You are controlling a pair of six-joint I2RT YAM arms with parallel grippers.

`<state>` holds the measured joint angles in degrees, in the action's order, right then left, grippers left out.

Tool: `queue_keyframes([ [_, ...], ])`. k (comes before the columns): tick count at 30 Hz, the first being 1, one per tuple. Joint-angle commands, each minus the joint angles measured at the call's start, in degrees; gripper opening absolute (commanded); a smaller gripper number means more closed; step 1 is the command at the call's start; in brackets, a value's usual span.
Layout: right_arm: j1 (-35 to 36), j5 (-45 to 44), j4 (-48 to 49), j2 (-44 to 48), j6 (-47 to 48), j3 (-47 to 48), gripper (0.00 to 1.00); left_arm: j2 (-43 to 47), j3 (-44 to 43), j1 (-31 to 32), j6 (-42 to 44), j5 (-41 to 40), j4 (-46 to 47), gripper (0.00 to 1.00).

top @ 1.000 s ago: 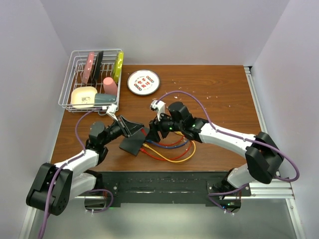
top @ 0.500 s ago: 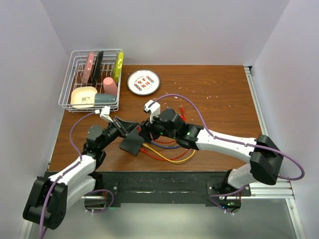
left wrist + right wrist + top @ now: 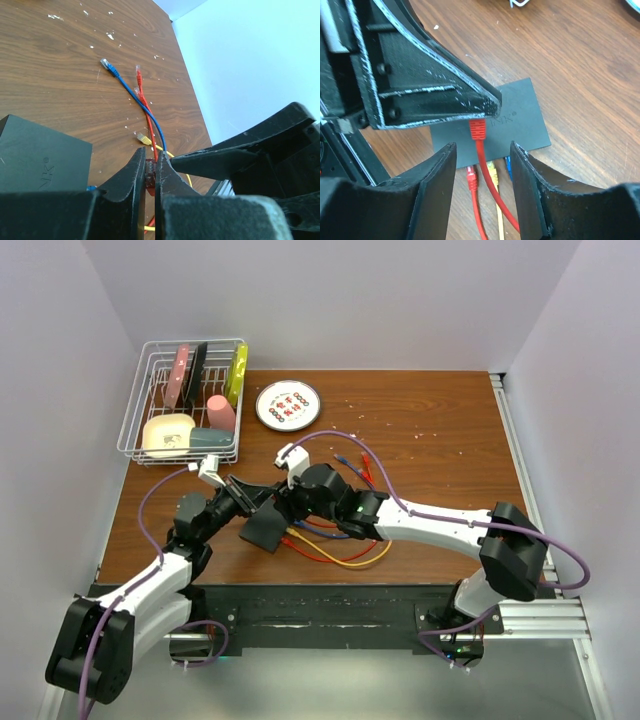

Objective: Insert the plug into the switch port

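The left gripper [image 3: 150, 165] was clamped tight on the red plug [image 3: 477, 128]. The plug stuck out just past the fingertips, and its cable trailed down from it. In the right wrist view the plug sat over the top face of the switch [image 3: 520, 122], not at its port edge. Whether it touched the box could not be told. The switch lay flat on the table [image 3: 580, 75], just beside the left jaws and lower than them.

The right gripper [image 3: 482, 146] faced the left one closely, with its jaws partway open and gripping nothing. The held plug's cable ran down through the gap between the right fingers [image 3: 437, 185], and seemed to touch neither. The switch's near edge lay just beyond the right fingertips. Three more plugs met that edge side by side: a red one [image 3: 470, 173], a yellow one [image 3: 491, 172] and a blue one [image 3: 508, 166]. Whether they were seated in ports could not be told.

Beyond the left jaws, loose cable ends rested on the wood: a blue end [image 3: 105, 63], a red end [image 3: 138, 70] and, nearer, a yellow end [image 3: 143, 139].
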<state>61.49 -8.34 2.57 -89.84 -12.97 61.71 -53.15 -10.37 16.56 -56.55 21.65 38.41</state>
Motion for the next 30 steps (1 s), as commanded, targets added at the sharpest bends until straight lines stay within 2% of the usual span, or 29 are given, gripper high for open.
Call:
queue_keyframes([
  [1, 0.38, -1.86, 1.56, -0.86, 0.23, 3.50, 0.47, -0.03, 0.26, 0.14, -0.57, -0.38, 2.63, 0.00],
  [11, 0.38, -1.33, 1.12, -2.79, -0.30, 4.64, 0.42, 0.15, 0.35, 0.14, -0.57, -0.47, 2.63, 0.00],
  [15, 0.38, -1.59, 1.74, -2.97, -0.65, 4.29, 0.35, -0.03, 0.53, 0.14, -0.66, -0.20, 2.81, 0.00],
  [21, 0.38, -2.03, 2.53, -3.41, -1.27, 4.29, 0.31, -0.03, 0.53, 0.14, -0.57, 0.06, 2.98, 0.00],
  [25, 0.38, -2.56, 2.97, -3.94, -1.70, 4.38, 0.21, -0.20, 0.53, 0.14, -0.57, 0.41, 3.16, 0.00],
  [29, 0.38, -3.61, 3.32, -4.29, -2.06, 4.29, 0.01, -0.21, 0.53, 0.14, -0.49, 0.59, 3.25, 0.00],
  [30, 0.38, -3.79, 3.41, -4.29, -2.06, 4.12, 0.00, -0.20, 0.53, 0.14, -0.31, 0.67, 3.25, 0.00],
])
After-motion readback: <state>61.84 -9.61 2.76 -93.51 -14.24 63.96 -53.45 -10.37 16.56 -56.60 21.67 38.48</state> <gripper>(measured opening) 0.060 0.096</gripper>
